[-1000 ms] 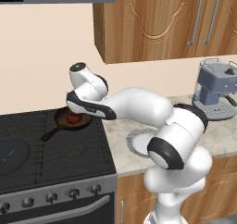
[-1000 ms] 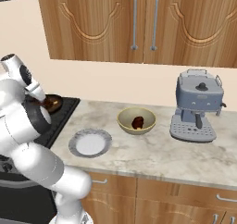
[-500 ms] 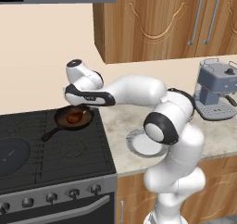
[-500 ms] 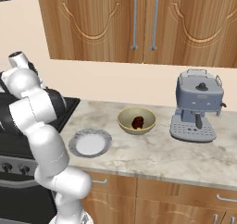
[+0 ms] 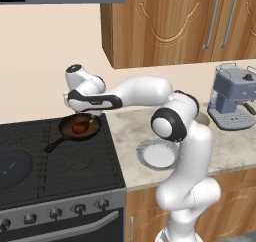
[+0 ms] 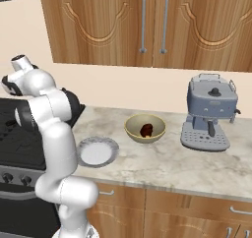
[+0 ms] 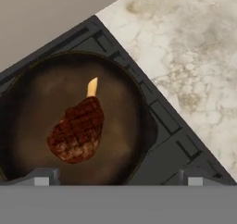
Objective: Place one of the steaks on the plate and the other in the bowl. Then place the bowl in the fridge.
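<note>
**Arm lifted off the skillet, one steak left in the pan**

Since a second ago the arm has swung up and leftward: the hand, which sat low against the skillet, now hangs above it and the elbow has straightened out over the counter. The fingers (image 7: 113, 179) stand apart with nothing between them; only their grey tips show at the bottom of the hand view. In the left base view the gripper (image 5: 91, 117) points down just over the pan.

Below the fingers lies a steak (image 7: 77, 130): a lumpy reddish-brown piece with dark criss-cross grill marks and a pale bone tip at one end. It rests near the middle of the black skillet (image 5: 74, 131), which stands on the stove (image 5: 30, 171) close to the counter's left edge.

The second steak (image 6: 146, 130), a small dark red-brown lump, sits inside the olive-tan bowl (image 6: 144, 128) toward the back of the marbled counter (image 6: 167, 163). The white plate (image 6: 97, 151), grey-rimmed, lies near the front edge, left of the bowl. A grey coffee machine (image 6: 209, 113) stands right of the bowl.
</note>
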